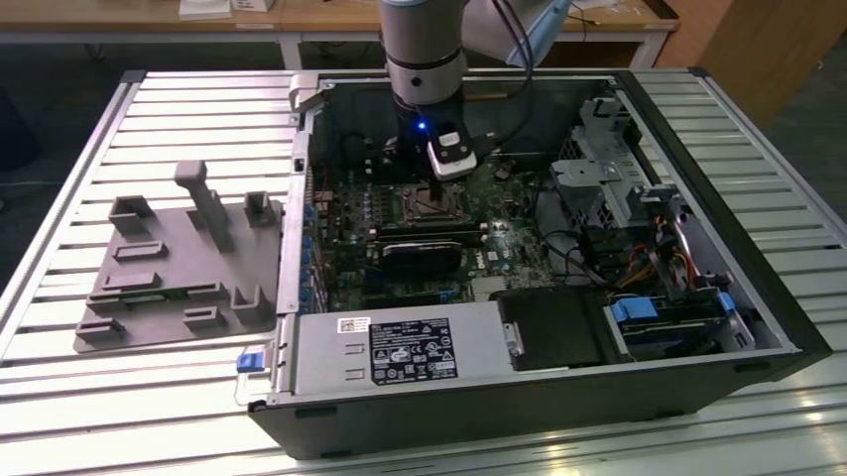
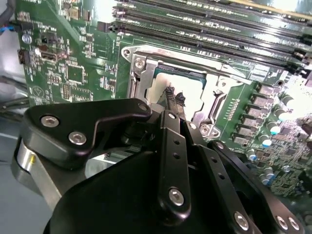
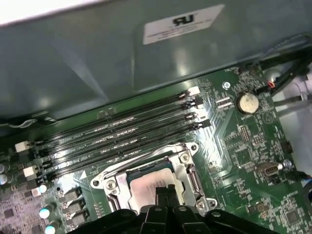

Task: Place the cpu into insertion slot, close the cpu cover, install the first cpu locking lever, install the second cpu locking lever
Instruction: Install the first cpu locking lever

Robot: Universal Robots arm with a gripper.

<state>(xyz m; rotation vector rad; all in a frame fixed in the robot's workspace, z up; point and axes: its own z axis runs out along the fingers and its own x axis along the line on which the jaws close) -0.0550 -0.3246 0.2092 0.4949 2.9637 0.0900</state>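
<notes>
While my gripper [image 2: 174, 96] hovers just above the cpu [image 3: 148, 185], its fingertips [image 2: 170, 92] look pressed together with nothing between them. I see the cpu lying flat in the insertion slot [image 3: 187, 178], with the cpu cover [image 2: 141, 73] down around it, on the green motherboard [image 1: 510, 243].

occluded: cpu [image 3: 148, 187] near edge behind gripper [image 3: 165, 196] | contact: possibly touching, unclear | slot under cpu: hidden

Lab workshop: slatted aluminium bench [image 1: 159, 119], opened computer case [image 1: 530, 297], wooden desks [image 1: 331, 15].
</notes>
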